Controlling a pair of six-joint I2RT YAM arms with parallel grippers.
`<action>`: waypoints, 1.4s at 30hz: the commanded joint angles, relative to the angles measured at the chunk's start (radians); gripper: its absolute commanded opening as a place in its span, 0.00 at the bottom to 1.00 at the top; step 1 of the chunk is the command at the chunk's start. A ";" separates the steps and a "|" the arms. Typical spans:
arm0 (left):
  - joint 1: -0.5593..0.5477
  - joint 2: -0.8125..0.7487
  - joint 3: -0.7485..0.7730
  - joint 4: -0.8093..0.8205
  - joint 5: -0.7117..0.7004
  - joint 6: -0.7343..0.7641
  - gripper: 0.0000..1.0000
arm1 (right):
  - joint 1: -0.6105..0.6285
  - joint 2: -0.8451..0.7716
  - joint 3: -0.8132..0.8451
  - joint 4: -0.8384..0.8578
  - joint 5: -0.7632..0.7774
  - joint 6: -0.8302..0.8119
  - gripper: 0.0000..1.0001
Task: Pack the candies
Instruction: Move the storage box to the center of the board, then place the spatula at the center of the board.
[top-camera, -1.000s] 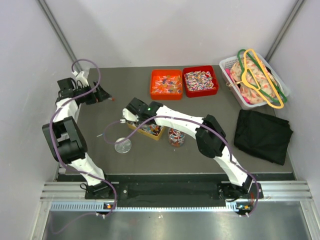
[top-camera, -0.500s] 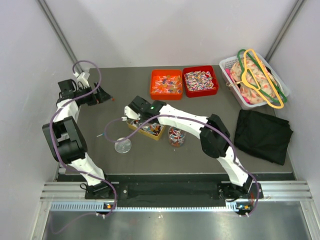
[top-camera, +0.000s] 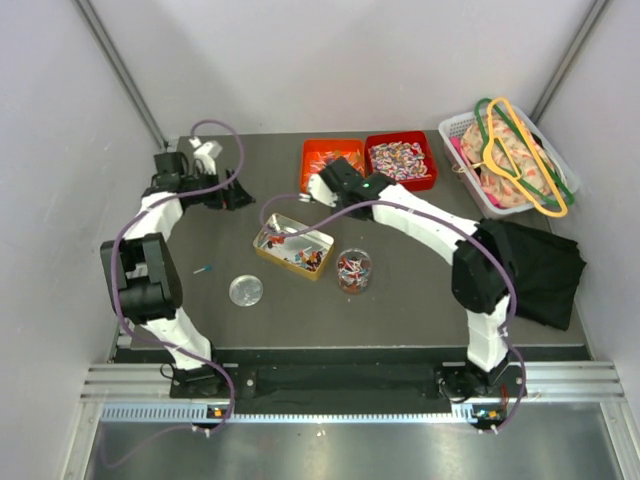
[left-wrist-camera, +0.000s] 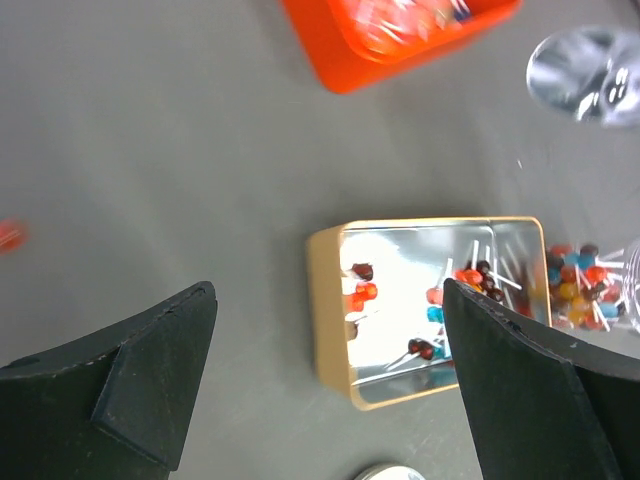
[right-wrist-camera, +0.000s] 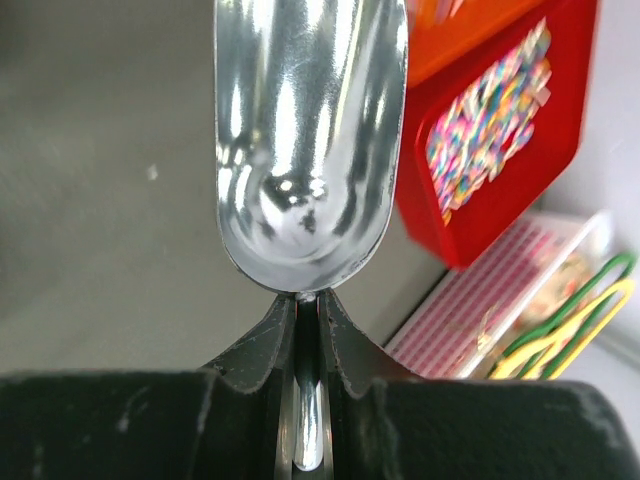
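1. The right hand (right-wrist-camera: 307, 300) is clamped on the handle of a metal scoop (right-wrist-camera: 305, 130). The bowl of the scoop is empty.
2. The loose candies (top-camera: 398, 160) lie heaped in a red tray (top-camera: 430, 180) on the far side of the gold tin (top-camera: 262, 240), off to its right. An orange tray (top-camera: 305, 170) of sweets stands just beside the red one, straight beyond the tin.
3. In the top view the right hand sits between the tin and the orange tray, close to that tray's near corner. It is much nearer both trays than the other arm is.
4. In the right wrist view the scoop's long axis runs out over bare desk (right-wrist-camera: 100, 200). The red tray lies off to the scoop's right side, so the scoop probably has to swing that way before it can dig in.
5. The left hand (left-wrist-camera: 330, 290) is spread wide and holds nothing. It hangs to the far left of the tin.
6. A few sweets already lie in the tin, and more fill the jar (top-camera: 352, 270) on its near right.
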 joint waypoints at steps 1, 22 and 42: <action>-0.088 -0.041 0.022 -0.012 -0.076 0.083 0.99 | -0.070 -0.158 -0.128 0.028 -0.029 0.060 0.00; -0.283 -0.032 -0.052 -0.049 -0.485 0.299 0.92 | -0.365 -0.377 -0.467 -0.015 -0.039 0.303 0.00; -0.329 0.048 -0.067 0.009 -0.517 0.267 0.56 | -0.489 -0.227 -0.452 -0.006 0.015 0.412 0.00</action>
